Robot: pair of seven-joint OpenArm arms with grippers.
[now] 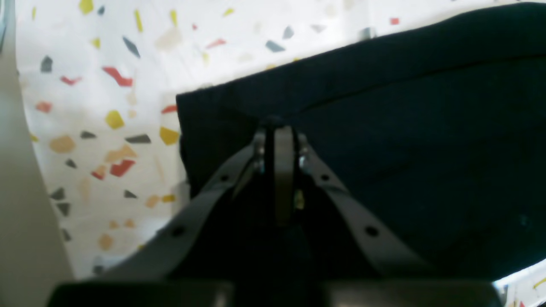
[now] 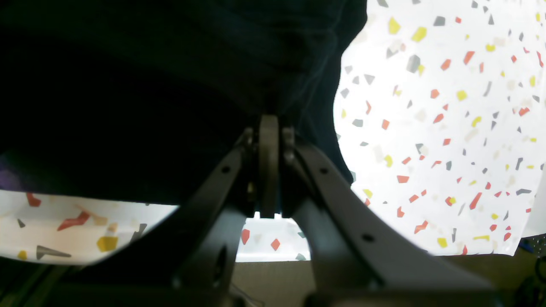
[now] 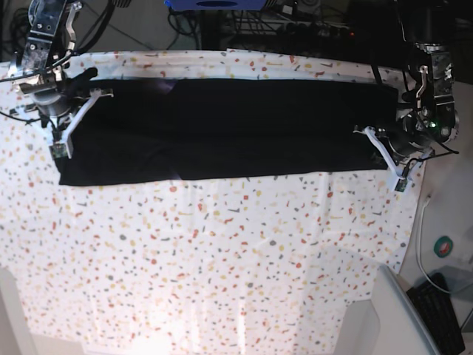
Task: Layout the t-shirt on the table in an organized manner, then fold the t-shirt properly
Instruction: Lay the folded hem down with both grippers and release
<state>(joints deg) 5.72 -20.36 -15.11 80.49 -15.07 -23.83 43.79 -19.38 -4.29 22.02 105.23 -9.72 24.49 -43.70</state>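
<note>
The black t-shirt (image 3: 222, 129) lies stretched as a long, wide band across the far part of the speckled table (image 3: 222, 259). My left gripper (image 3: 373, 144) is at the band's right end, shut on the t-shirt's edge. In the left wrist view its closed tips (image 1: 277, 128) pinch the dark fabric (image 1: 405, 149) near a corner. My right gripper (image 3: 74, 122) is at the band's left end. Its tips (image 2: 268, 121) are shut on the t-shirt (image 2: 149, 85), and the table (image 2: 448, 128) shows beside and under the cloth. The collar is hidden.
Cables and dark equipment (image 3: 295, 26) crowd the space beyond the table's far edge. The table's right edge runs close behind my left arm (image 3: 432, 96). On the floor at the lower right lie a keyboard (image 3: 440, 314) and a small round object (image 3: 443, 246).
</note>
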